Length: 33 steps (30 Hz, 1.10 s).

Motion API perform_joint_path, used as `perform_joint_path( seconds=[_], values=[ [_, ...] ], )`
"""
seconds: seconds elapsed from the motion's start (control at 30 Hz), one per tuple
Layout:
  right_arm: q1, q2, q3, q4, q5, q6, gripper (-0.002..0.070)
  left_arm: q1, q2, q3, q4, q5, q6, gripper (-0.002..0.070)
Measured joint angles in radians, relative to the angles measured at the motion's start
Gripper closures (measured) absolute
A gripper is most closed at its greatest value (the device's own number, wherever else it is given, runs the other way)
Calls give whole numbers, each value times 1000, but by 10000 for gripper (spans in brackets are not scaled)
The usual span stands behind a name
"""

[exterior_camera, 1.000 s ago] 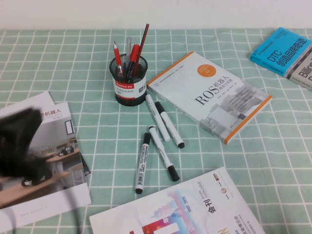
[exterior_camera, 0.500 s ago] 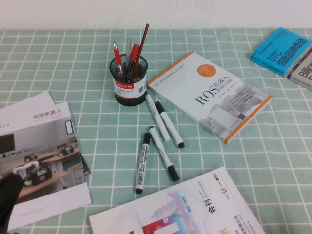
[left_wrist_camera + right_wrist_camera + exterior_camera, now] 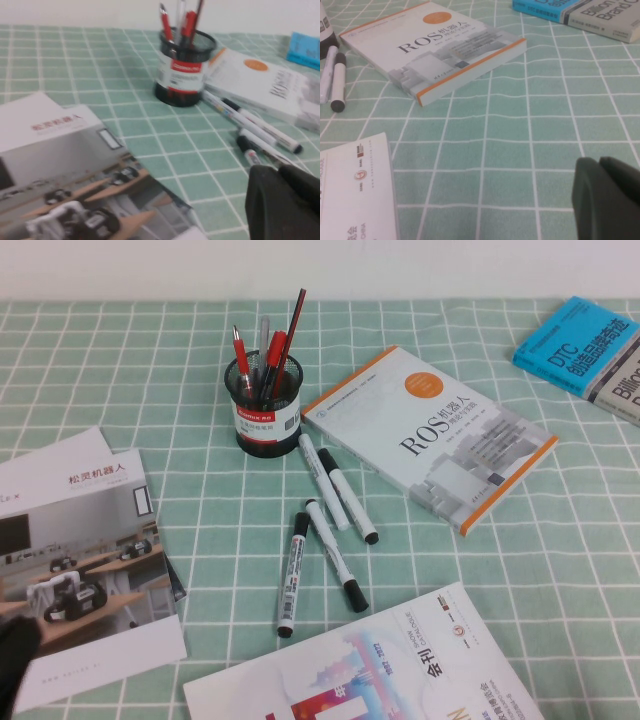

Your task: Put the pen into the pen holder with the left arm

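Note:
The black wire-mesh pen holder (image 3: 267,405) with a red-and-white label stands upright at the back middle of the table. It also shows in the left wrist view (image 3: 182,70). A red pen with a clip cap (image 3: 273,352) stands in it, beside another red pen (image 3: 238,348), a clear pen and a long dark-red pencil (image 3: 294,322). My left gripper (image 3: 278,171) is shut and empty, far from the holder, low near the front left. Only a black bit of the left arm (image 3: 12,665) shows in the high view. My right gripper (image 3: 599,162) is shut and empty, low over the cloth.
Several white markers with black caps (image 3: 332,490) lie in front of the holder. A ROS book (image 3: 430,435) lies to its right, blue books (image 3: 585,345) at the back right, a magazine (image 3: 85,560) at the left and a booklet (image 3: 400,670) at the front.
The left arm has drawn back from over the magazine to the front left corner and has almost left the high view. The pens and the holder have not moved.

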Motion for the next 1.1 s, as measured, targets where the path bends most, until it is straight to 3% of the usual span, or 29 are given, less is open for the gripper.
perform_joint_path(
  seconds=[0.23,0.4,0.53,0.67,1.1],
  values=[
    [0,0,0,0,0,0,698,206,-206,107,-20,-14,14,675],
    [0,0,0,0,-1,0,698,292,-270,154,-97,-12,89,675],
    [0,0,0,0,-1,0,698,303,-272,158,-107,39,107,675],
    [0,0,0,0,-1,0,698,303,-272,158,-76,198,115,675],
    [0,0,0,0,-1,0,698,303,-272,155,-46,227,126,675]
  ],
)
